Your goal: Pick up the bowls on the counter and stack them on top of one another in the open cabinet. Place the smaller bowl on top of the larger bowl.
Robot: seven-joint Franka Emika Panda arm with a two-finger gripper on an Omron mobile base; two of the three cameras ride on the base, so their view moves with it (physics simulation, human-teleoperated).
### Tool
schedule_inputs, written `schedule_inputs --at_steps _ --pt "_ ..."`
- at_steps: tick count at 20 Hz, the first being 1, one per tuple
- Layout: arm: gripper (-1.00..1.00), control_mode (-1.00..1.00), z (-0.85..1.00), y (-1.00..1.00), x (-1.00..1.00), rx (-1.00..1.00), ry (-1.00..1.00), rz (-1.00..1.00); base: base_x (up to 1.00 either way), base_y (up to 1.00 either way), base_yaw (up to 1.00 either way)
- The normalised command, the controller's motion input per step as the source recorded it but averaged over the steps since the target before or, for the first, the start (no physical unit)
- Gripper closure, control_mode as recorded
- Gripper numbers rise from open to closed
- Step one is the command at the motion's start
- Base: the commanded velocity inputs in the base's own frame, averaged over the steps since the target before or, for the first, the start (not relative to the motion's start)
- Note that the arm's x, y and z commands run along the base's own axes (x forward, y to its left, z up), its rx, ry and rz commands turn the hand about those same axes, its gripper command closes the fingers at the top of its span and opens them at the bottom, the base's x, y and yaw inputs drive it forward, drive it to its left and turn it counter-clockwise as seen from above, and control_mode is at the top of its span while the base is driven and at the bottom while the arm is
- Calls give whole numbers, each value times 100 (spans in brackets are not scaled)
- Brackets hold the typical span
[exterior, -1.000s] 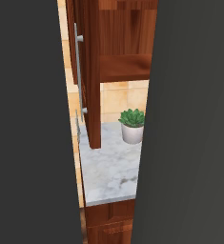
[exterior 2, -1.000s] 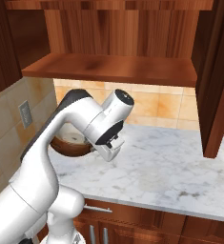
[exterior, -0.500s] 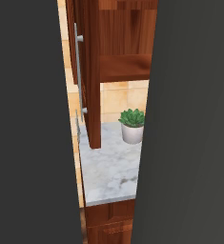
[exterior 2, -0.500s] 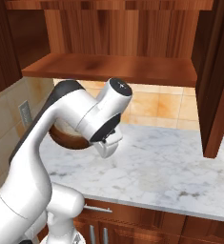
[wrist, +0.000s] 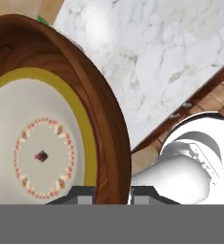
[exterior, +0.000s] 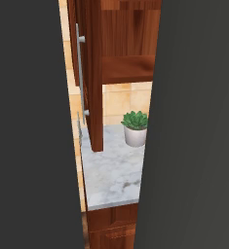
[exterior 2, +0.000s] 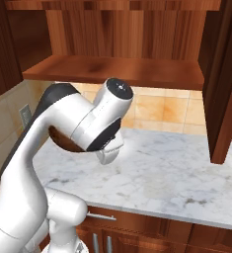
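up close in the hand view, the gripper (wrist: 112, 194) had its two dark fingertips (wrist: 85, 194) pinched on either side of the brown rim of a bowl (wrist: 46, 138), so the claw was nearly closed and holding that bowl by its wall. the bowl's inside was pale cream with a yellow ring and a small circle of red dots at the middle. just past the bowl's rim lay the veined marble counter (wrist: 156, 62), with its reddish wooden front along the edge.

from the right base view, the bowl (exterior 2: 63, 143) was a dark brown sliver tucked behind the white arm, above the counter (exterior 2: 167, 173), to the left. beyond the counter, the open cabinet (exterior 2: 117, 69) hung with its wooden shelf bare.

in the left base view, a white pot with a green succulent (exterior: 135, 129) stood on the counter (exterior: 111, 175) near the back wall, just beside the cabinet door (exterior: 94, 73) and its silver bar handle (exterior: 80, 73).
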Motion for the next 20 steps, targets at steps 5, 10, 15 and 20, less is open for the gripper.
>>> schedule_inputs --at_steps 5,10,15,20 --pt "100 -100 27 0 -4 0 -10 -8 0 0 0" --pt "100 -100 30 0 0 0 -1 -12 0 0 0" --pt "100 -100 36 0 0 0 0 -13 0 0 0" --pt "100 -100 36 0 5 0 0 -13 0 0 0"
